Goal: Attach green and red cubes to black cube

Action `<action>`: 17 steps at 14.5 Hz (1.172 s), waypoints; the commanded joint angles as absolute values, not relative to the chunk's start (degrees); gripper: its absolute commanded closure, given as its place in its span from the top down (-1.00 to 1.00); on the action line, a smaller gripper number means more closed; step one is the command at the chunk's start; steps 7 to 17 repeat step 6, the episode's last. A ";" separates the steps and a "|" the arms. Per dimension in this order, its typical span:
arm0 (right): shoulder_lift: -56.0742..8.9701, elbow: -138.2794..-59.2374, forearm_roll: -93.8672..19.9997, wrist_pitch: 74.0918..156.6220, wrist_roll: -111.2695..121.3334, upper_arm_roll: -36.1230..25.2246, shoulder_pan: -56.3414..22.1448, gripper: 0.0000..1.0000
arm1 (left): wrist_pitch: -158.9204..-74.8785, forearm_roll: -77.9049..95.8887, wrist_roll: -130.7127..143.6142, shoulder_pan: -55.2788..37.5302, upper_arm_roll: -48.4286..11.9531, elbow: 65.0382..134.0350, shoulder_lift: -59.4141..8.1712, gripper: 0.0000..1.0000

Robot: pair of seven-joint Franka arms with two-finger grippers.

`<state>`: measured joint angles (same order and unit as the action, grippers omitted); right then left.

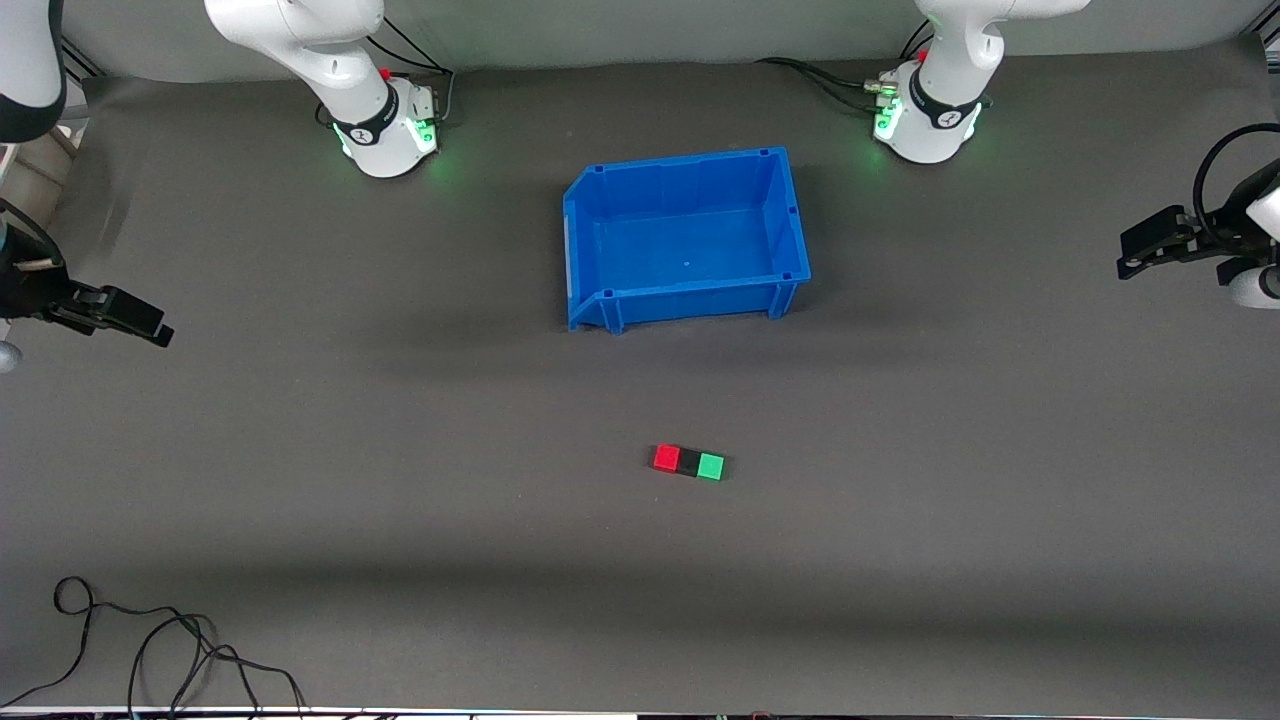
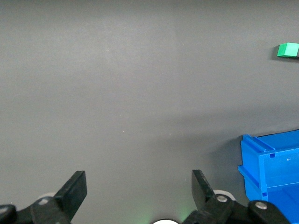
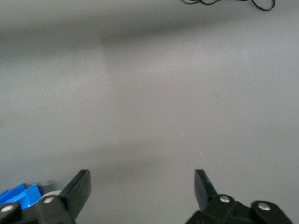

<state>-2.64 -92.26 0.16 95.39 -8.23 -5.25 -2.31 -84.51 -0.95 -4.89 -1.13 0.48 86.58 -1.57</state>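
A loose black cable lies nearest the camera, at the right arm's end of the grey surface. The blue bin sits between the two bases. Left gripper and right gripper wait over their own ends of the surface, jaws released, grasping nothing. Nearer the camera than the bin, the black cube sits between, touching, the red cube and the green cube

We see a tabletop covered by a dark grey mat under soft, even light. A broad shadow band crosses it. A loose black cable coils at its edge nearest the front camera.
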 commanded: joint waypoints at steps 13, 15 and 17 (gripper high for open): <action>-3.25 -91.32 1.41 94.31 -7.29 -5.62 -2.81 0.99 | -84.99 -1.41 -4.92 -1.49 0.88 86.92 -1.05 1.00; -3.25 -91.32 1.41 94.31 -7.29 -5.62 -2.81 0.99 | -84.99 -1.41 -4.92 -1.49 0.88 86.92 -1.05 1.00; -3.25 -91.32 1.41 94.31 -7.29 -5.62 -2.81 0.99 | -84.99 -1.41 -4.92 -1.49 0.88 86.92 -1.05 1.00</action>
